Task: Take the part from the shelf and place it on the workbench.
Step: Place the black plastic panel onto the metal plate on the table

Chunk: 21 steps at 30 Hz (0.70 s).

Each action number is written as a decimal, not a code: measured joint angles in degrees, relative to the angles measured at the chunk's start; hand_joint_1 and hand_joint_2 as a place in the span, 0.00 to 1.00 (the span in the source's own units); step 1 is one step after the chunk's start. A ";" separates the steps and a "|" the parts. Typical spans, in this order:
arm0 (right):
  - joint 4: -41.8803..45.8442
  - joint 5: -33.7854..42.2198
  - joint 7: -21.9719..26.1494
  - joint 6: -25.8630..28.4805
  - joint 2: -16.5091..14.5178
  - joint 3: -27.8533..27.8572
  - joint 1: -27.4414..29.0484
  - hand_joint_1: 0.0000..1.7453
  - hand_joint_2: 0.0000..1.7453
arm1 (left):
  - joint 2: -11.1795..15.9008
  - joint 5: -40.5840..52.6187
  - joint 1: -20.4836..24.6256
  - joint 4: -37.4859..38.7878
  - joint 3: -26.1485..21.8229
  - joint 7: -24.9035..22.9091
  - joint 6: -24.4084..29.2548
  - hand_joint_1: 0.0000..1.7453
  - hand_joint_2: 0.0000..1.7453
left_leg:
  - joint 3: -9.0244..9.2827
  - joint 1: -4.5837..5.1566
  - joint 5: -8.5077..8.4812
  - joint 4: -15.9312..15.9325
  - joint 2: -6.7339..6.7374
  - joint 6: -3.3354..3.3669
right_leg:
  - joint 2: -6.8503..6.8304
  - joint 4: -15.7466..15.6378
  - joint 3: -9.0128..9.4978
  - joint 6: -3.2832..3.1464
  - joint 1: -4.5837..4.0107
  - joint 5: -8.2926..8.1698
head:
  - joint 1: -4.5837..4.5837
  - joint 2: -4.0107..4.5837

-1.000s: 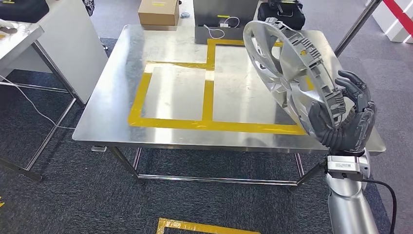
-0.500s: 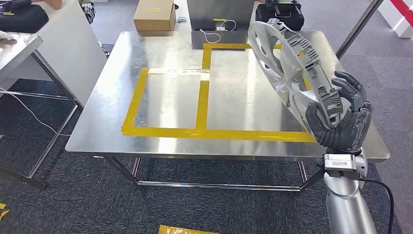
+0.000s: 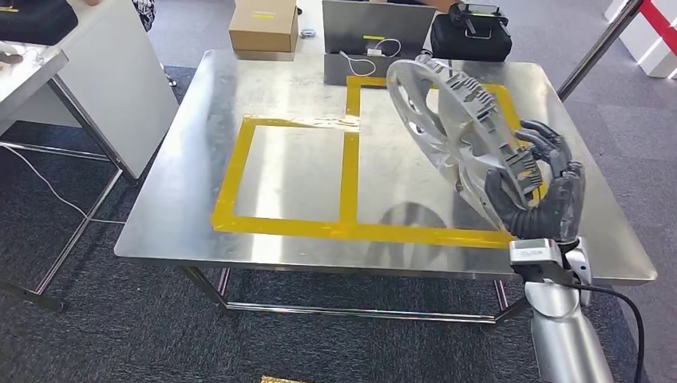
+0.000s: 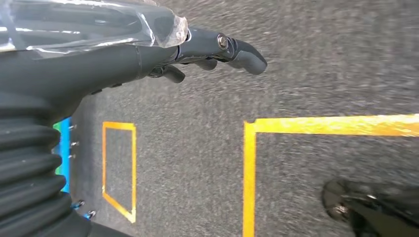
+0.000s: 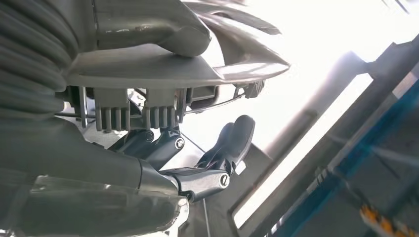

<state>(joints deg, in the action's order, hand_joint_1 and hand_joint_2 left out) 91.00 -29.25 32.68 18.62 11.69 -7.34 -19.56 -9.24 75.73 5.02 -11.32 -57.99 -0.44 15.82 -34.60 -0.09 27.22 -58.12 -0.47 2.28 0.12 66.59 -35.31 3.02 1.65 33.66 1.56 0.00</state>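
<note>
1. Right hand [image 3: 533, 194] grips the part [image 3: 451, 132] — a silver wheel-cover disc — by its lower rim, fingers [image 3: 551, 152] wrapped over the ribbed back edge, thumb on the front face. The right wrist view agrees: the rim clips sit against the palm with dark fingers [image 5: 232, 140] curled under.
2. The part is held tilted on edge, above the right side of the workbench [image 3: 199, 191], over the right-hand yellow tape box [image 3: 351, 171]. Not touching the surface as far as I can tell — its dark reflection sits on the steel just below.
3. Why the rim grip: probably the only edge the hand can close around on a disc this wide, and the tilt keeps the face off the table until it is lowered.
4. Left hand [image 4: 148, 54] hangs over the dark carpet floor [image 4: 306, 74], fingers extended and holding nothing.
5. Versus half a second ago: the part's top edge sits further over the taped area and the hand is further in over the bench. The whole table has also shifted in frame, so some of that is camera motion.
6. My read: transport is nearly done; lowering and release remain. Risk — the disc tips or slides on the slick steel if let go while on edge.
7. Behind the bench: a cardboard box [image 3: 263, 25] and a black bag [image 3: 471, 36].
</note>
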 joint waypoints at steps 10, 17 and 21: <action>-45.88 -27.80 -22.27 -23.96 -1.42 -17.52 -18.39 1.00 1.00 | 0.11 1.74 0.07 0.01 0.09 1.70 -1.56 0.00 1.00 | 1.48 0.66 1.13 -0.13 -1.44 -0.46 | -0.35 -8.09 1.17 -1.52 -0.81 -6.90 | -0.16 0.00; -62.45 -28.29 -29.73 -25.74 -4.81 -20.25 -26.43 1.00 1.00 | 0.25 2.28 0.01 0.00 0.23 1.51 -1.28 0.00 1.00 | 4.75 0.45 2.66 0.65 -0.95 -1.38 | 0.21 -8.18 3.75 -2.00 -1.09 -5.39 | -0.13 0.00; -65.67 -28.44 -29.72 -25.45 -5.19 -20.58 -28.49 0.50 0.50 | 0.27 2.28 0.26 0.00 0.31 1.55 -1.12 0.00 1.00 | 5.54 0.48 3.14 0.65 -0.71 -1.53 | 0.40 -8.16 4.81 -2.11 -1.07 -4.92 | -0.14 0.00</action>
<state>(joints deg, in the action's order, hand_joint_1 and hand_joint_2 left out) 25.33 -57.69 2.95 -6.83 6.50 -27.92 -48.05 -8.97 78.01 5.28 -11.32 -57.68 1.10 14.70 -29.06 0.39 30.36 -57.47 -1.18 0.75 0.52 58.43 -30.50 0.91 0.58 28.74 1.43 0.00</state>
